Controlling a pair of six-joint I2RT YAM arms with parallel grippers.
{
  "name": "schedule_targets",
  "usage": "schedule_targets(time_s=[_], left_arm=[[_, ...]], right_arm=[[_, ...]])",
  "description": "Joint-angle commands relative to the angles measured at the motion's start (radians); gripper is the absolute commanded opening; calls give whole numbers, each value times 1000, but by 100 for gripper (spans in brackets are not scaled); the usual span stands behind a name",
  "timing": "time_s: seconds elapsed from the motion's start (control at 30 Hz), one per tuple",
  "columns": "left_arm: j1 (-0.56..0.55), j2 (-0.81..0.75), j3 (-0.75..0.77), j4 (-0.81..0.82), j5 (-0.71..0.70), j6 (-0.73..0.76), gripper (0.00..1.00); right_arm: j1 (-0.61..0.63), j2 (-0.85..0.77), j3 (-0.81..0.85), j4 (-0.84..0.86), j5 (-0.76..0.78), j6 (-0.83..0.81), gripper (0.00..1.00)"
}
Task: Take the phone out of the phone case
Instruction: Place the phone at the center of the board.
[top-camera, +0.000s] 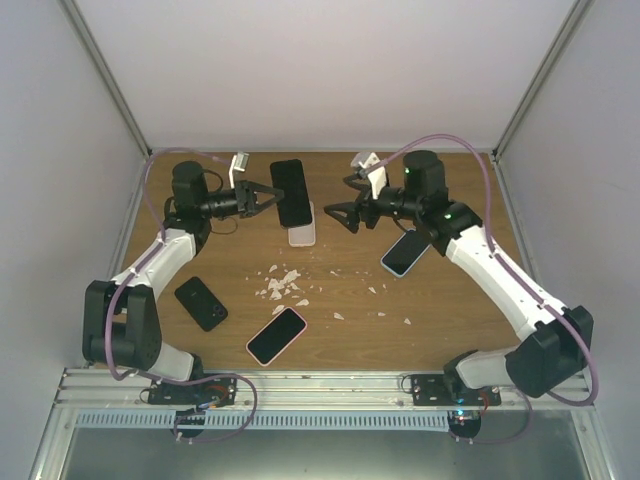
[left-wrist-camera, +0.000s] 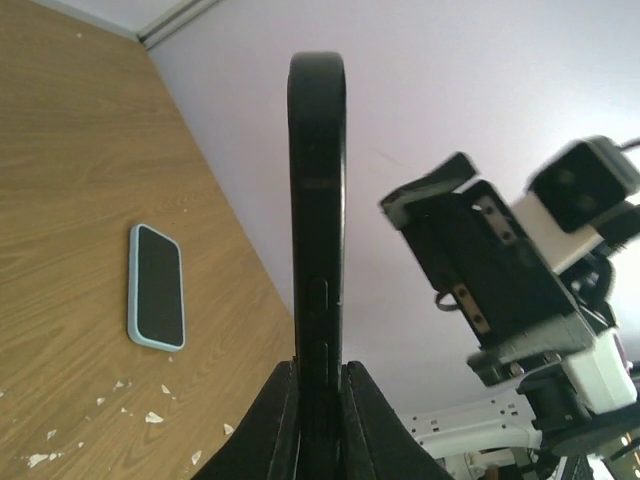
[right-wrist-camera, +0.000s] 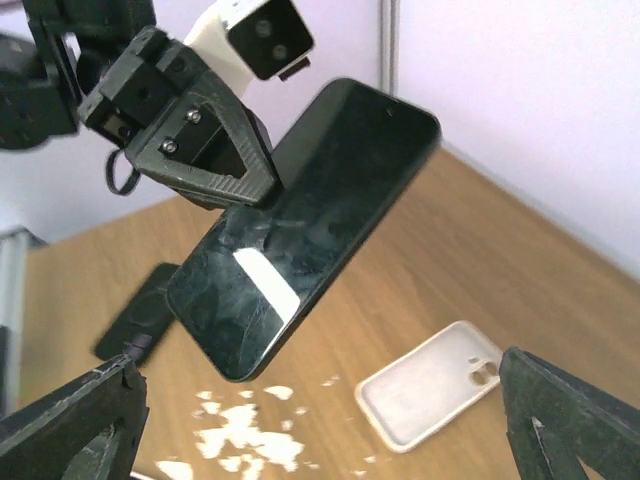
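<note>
Top, left-wrist and right-wrist views. The left gripper (top-camera: 268, 197) is clamped narrowly on one long side of the black phone (top-camera: 290, 192) and holds it clear of the table (top-camera: 440, 320), over the middle of the far edge. In the left-wrist view the phone is seen edge-on, standing up between the two fingers (left-wrist-camera: 275, 420). The white phone case (top-camera: 302, 234) lies flat on the table directly under the raised phone, apart from it, with its camera cut-out visible in the right-wrist view. The right gripper (top-camera: 343, 198) hangs just right of the phone with its jaws spread wide and nothing between them. Its fingertips (right-wrist-camera: 70, 420) frame the phone without touching it. A light-blue-cased phone (top-camera: 405, 252) lies toward the right edge, a pink-cased phone (top-camera: 276, 335) near the middle of the near edge, and a dark phone (top-camera: 201, 303) toward the left edge. White scraps (top-camera: 282, 285) are scattered across the centre.
</note>
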Motion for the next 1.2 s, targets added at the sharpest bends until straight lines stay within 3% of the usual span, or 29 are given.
schedule_targets(time_s=[0.0,0.3,0.57,0.97,1.07,1.17], left_arm=[[-7,-48,-17,221,51,-41,0],[-88,-67,-3,253,56,-35,0],[-134,-60,15,249,59,-24,0],[-152,-56,16,284,42,-45,0],[-154,-48,19,281,37,-46,0],[-153,-45,21,261,27,-34,0]], right_arm=[[-77,-30,-78,123,-242,268,94],[-103,-12,-155,302,-388,478,78],[-103,47,-156,401,-457,607,57],[-85,103,-178,485,-487,705,43],[-79,116,-175,493,-496,716,34],[-78,125,-172,506,-508,731,19]])
